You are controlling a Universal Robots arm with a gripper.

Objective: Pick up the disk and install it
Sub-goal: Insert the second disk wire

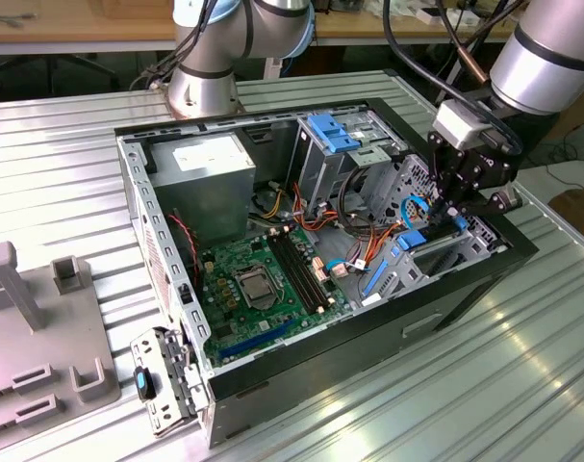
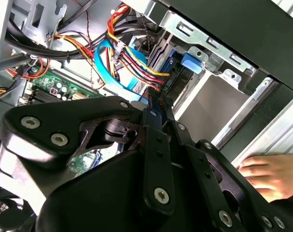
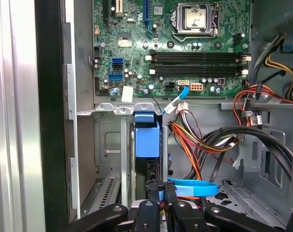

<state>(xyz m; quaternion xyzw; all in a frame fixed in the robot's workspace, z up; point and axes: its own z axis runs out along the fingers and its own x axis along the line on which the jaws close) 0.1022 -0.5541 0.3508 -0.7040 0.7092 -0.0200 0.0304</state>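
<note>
Black linkage of our gripper (image 3: 161, 193) fills the foreground in both wrist views, its fingers (image 2: 155, 104) drawn narrow, pinching what looks like the edge of the disk (image 3: 147, 140). We see the disk standing on edge in its bay inside the computer case (image 1: 465, 279), beside the motherboard (image 3: 185, 48). We judge it stiff, dense and shock-sensitive; the blue carrier rail gives firmer purchase than the smooth metal body. A person's hand (image 2: 272, 174) is in view, apart from the case.
</note>
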